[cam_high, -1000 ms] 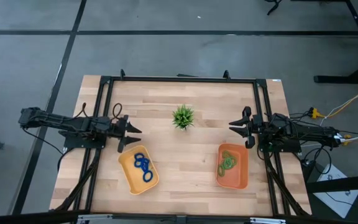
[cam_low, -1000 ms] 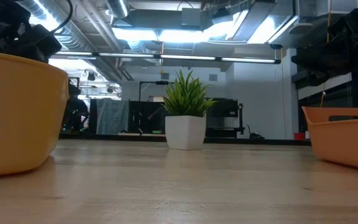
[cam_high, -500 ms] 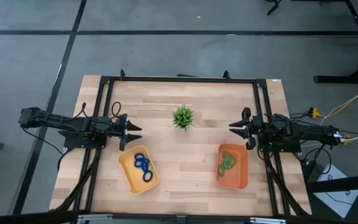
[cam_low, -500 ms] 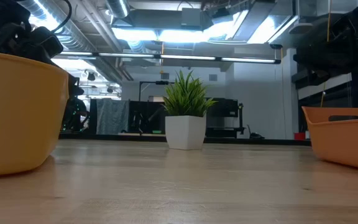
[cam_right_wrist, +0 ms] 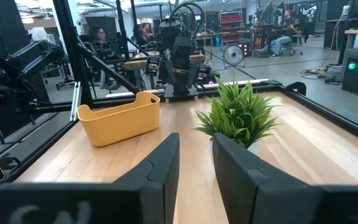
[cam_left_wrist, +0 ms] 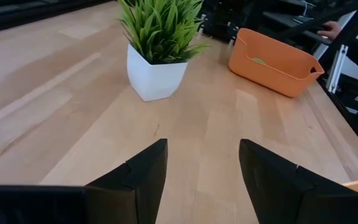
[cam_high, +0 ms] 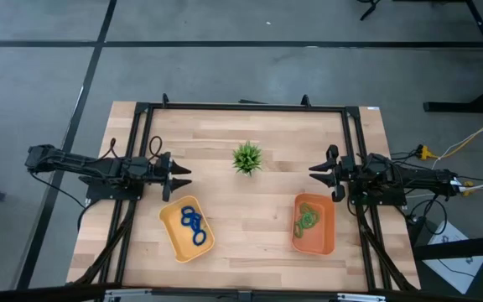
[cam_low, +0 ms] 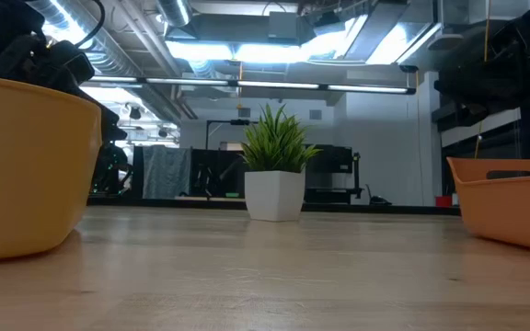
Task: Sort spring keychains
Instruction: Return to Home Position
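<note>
Several dark blue spring keychains (cam_high: 193, 225) lie in a yellow tray (cam_high: 176, 239) near the table's left side. Light green ones (cam_high: 307, 220) lie in an orange tray (cam_high: 319, 243) on the right; one green coil (cam_left_wrist: 258, 60) shows over that tray's rim. My left gripper (cam_high: 179, 177) (cam_left_wrist: 202, 162) hangs open above the table just beyond the yellow tray's far corner. My right gripper (cam_high: 319, 172) (cam_right_wrist: 196, 152) is open too, beyond the orange tray's far edge. Both point toward the table's middle and hold nothing.
A small spiky green plant (cam_high: 246, 158) (cam_low: 276, 161) in a white pot stands between the two grippers, toward the far edge. Black rails (cam_high: 241, 106) frame the wooden table. Bare wood lies between the trays. People sit in the room beyond (cam_right_wrist: 284, 25).
My left gripper has drawn back a little from the yellow tray's far corner, toward the table's far edge. The trays, keychains and right arm stand as before.
</note>
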Controlling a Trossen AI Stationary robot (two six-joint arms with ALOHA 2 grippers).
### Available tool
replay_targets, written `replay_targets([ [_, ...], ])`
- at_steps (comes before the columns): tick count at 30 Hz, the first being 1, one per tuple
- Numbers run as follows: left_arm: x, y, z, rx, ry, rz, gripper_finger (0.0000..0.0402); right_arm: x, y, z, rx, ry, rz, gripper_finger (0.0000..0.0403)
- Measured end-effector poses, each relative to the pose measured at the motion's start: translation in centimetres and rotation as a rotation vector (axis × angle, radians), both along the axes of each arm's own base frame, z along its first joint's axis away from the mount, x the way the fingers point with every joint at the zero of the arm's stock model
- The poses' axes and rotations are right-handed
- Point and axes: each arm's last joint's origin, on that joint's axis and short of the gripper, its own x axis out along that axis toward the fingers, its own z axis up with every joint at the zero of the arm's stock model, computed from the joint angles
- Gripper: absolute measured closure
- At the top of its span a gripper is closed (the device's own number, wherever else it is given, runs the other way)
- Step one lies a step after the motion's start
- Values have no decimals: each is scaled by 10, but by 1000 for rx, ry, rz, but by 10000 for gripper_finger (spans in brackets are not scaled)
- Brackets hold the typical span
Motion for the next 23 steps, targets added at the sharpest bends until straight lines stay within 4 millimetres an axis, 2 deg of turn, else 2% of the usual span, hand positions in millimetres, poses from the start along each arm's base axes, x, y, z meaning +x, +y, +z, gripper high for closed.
replay_targets([
  [23, 0, 0, 1, -3, -7, 5, 207, 0, 0, 0, 0, 0, 0, 305],
])
